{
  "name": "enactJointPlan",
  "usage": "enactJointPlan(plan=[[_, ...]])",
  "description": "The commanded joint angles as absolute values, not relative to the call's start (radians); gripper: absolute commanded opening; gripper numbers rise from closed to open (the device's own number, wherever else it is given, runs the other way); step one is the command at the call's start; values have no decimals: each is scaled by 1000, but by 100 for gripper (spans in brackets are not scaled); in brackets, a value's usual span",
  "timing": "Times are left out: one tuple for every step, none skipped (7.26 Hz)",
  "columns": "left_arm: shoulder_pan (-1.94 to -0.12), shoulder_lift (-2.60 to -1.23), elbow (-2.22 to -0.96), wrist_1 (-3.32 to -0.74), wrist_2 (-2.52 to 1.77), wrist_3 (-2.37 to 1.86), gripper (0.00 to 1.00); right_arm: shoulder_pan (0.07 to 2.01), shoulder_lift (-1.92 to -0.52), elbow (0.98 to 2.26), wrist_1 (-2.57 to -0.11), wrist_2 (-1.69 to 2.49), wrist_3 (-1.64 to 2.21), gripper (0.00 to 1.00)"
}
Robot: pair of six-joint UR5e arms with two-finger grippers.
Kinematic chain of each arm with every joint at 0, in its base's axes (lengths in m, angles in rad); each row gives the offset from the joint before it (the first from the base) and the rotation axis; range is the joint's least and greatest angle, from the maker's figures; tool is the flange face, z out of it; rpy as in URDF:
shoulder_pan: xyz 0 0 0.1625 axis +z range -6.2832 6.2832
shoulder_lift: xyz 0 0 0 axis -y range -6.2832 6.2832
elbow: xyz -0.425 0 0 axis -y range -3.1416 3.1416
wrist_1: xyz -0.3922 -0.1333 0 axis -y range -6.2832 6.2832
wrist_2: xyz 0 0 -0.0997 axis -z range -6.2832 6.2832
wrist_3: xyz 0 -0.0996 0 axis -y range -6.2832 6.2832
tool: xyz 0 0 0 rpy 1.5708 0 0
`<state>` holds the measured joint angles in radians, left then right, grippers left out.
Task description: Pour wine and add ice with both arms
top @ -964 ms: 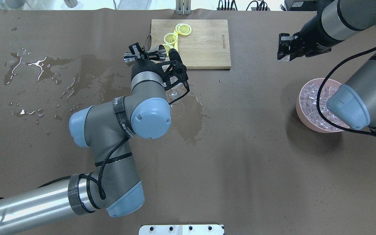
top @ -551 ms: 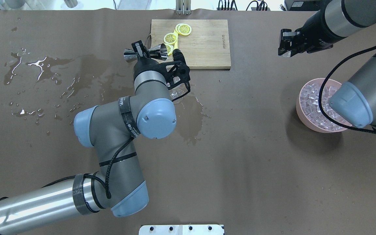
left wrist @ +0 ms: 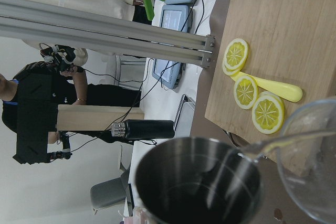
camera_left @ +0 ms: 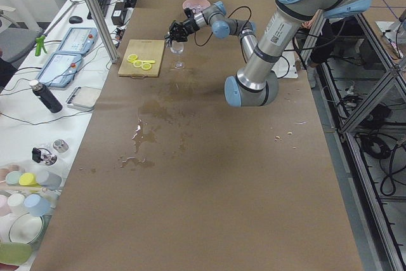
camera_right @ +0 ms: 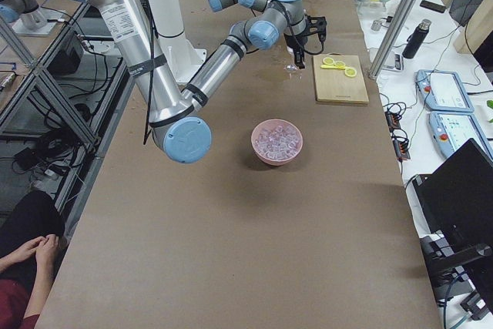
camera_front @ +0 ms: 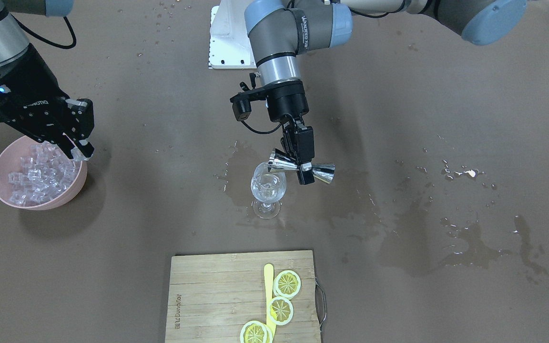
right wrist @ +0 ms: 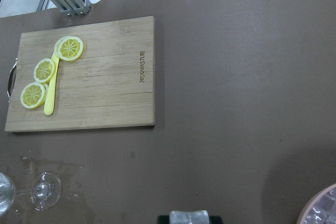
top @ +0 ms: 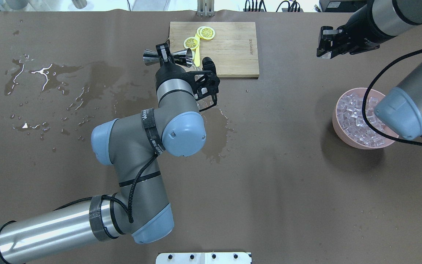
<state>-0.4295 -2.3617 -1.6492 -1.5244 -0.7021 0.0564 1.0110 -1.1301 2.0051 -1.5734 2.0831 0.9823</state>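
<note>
several wet patches (top: 42, 73) darken the brown paper-covered table (top: 269, 201) at the far left of the overhead view. next comes the grey tubular left arm (top: 148, 139), folded over the middle of the table. its black left gripper (top: 165, 51) is clamped across the narrow waist of a shiny steel double-ended jigger (top: 150, 57). the jigger lies level on its side, and in the front-facing view one of its mouths sits right at the rim of a stemmed clear wine glass (camera_front: 268, 188). the glass stands upright on a damp stain, and a small pool of clear, colourless wine (camera_front: 267, 192) rests in its bowl. the left wrist camera shows the jigger's cup, dark inside, just beside the curve of the glass.

beyond the glass lies a rectangular bamboo cutting board (top: 233, 51). five yellow lemon slices (right wrist: 44, 70) and a flat yellow stick (top: 196, 57) lie at its left end.

further right, the grey right arm (top: 398, 113) reaches toward the table's far edge. its black right gripper (top: 324, 47) hangs above bare table with its fingers pinched on one small clear ice cube (right wrist: 189, 216), best seen in the right wrist view. nearer the robot a round pink bowl (top: 337, 128) sits on the table, heaped with many glossy transparent ice cubes (top: 354, 113). in the overhead view the right gripper is well apart from the bowl.
</note>
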Motion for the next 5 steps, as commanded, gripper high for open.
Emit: enactJointPlan(plan=[[-423,-2356,-1646,-1525,-683,81,0,1012,-1129,2005,-1574,2083,982,8],[-423,-2355,-1646,-1525,-683,98,0,1012,-1129,2005,-1574,2083,982,8],[-423,-2355,-1644,-1525,-681,129,0,1011,-1129,2005,-1574,2083,982,8],[-423,-2356,-1647,-1522,-670,171,0,1011,-1131,2002,-1574,2083,976,8],[-423,-2355,-1644,-1520,-646,213,0,1011,-1140,1999,-1574,2083,973,7]])
